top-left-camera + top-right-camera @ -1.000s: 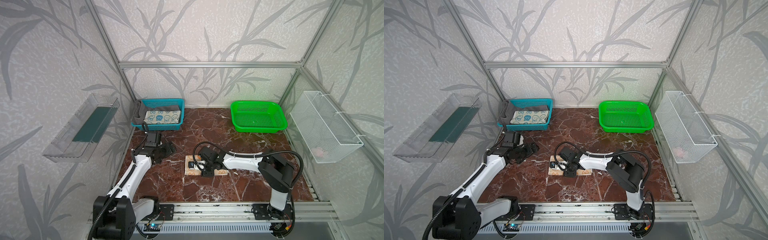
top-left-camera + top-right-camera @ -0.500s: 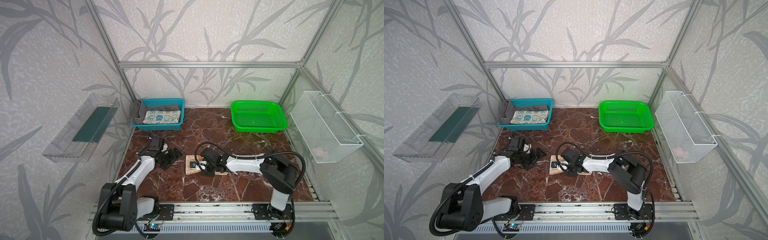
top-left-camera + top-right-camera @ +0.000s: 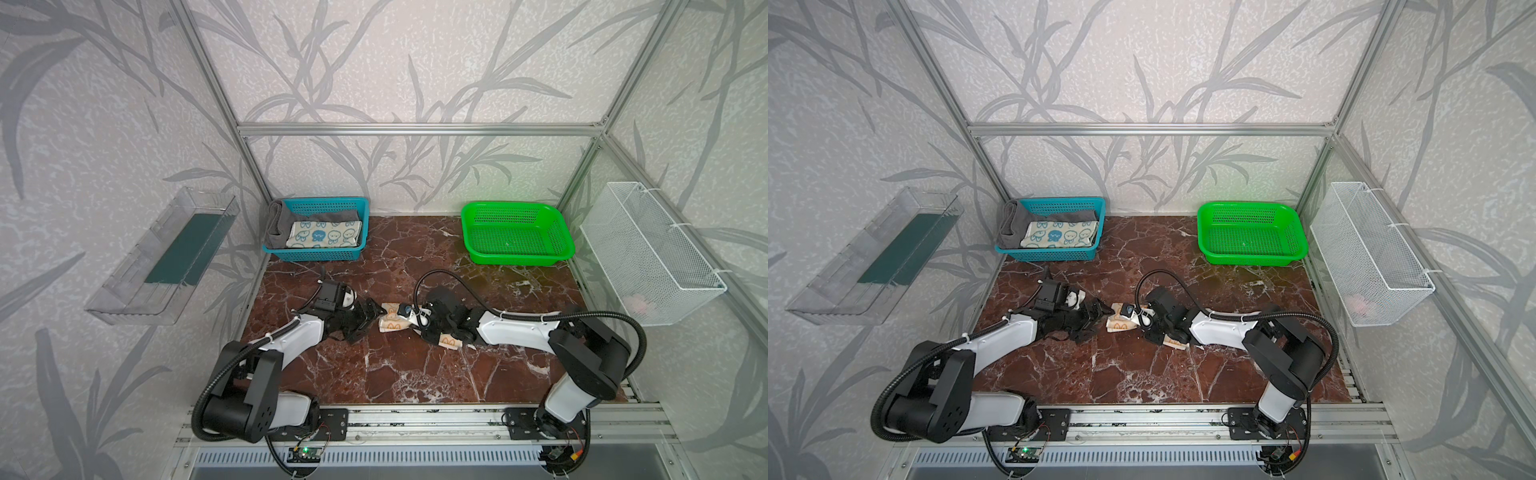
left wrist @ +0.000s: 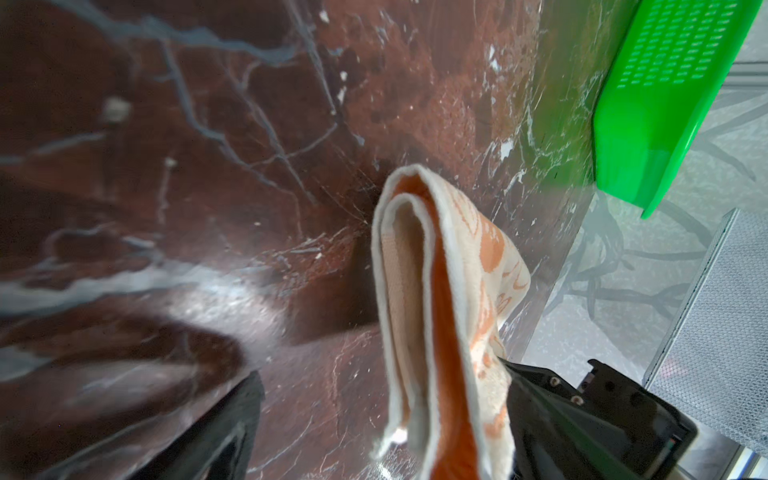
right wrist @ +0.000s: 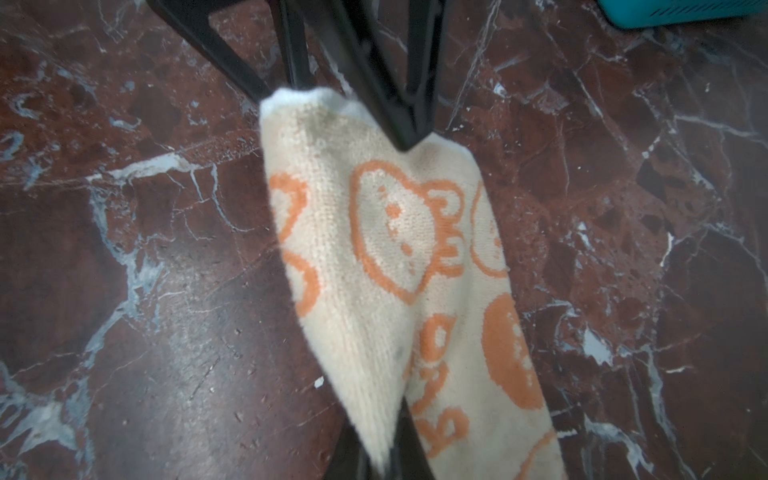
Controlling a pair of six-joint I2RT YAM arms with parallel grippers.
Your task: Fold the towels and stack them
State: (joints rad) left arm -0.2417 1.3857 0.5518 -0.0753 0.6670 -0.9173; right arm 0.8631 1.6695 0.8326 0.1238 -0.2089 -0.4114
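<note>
The orange and cream bunny towel point(image 3: 390, 325) point(image 3: 1119, 324) lies folded in a narrow strip mid-table. My right gripper point(image 3: 419, 328) point(image 5: 390, 449) is shut on the middle of the towel point(image 5: 395, 249). My left gripper point(image 3: 372, 318) point(image 4: 382, 376) stands open, its fingers on either side of the towel's point(image 4: 436, 311) end, which leans against one finger. The teal-blue bunny towel point(image 3: 324, 235) lies folded on the dark grey towel point(image 3: 276, 224) in the blue basket point(image 3: 320, 203).
A green basket point(image 3: 515, 205) point(image 4: 665, 83) stands at the back right. A white wire basket point(image 3: 648, 253) hangs on the right wall and a clear tray point(image 3: 166, 257) on the left wall. Both arms lie low across the marble table point(image 3: 395, 374).
My right gripper has shut on the orange towel and bunched it up from flat. The left arm has swung right, bringing its open fingers around the towel's end.
</note>
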